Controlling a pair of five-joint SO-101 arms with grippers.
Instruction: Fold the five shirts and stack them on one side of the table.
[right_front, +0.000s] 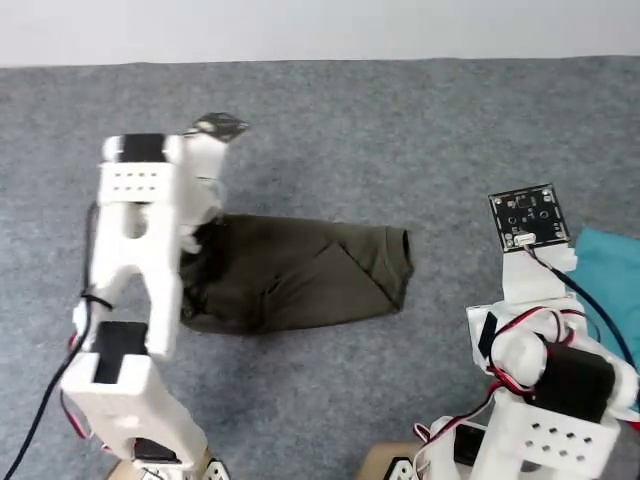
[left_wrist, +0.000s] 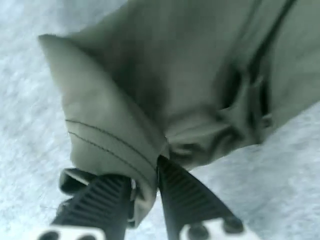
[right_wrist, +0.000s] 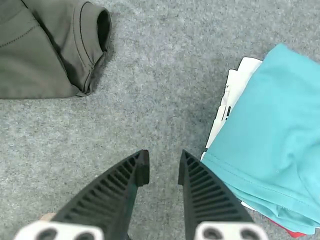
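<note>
Folding underway: I have left gripper (left_wrist: 145, 185) clamped on the olive shirt (right_front: 300, 275) edge, mid-table. My right gripper (right_wrist: 162, 167) sits slightly apart, empty. Side stack (right_wrist: 232, 100) topped by teal shirt (right_wrist: 270, 135); olive not stacked yet.

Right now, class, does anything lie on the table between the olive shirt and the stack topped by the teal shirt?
Nothing visible lies there: bare grey table separates the olive shirt from the stack topped by the teal shirt. The right gripper hangs open above that strip.
</note>
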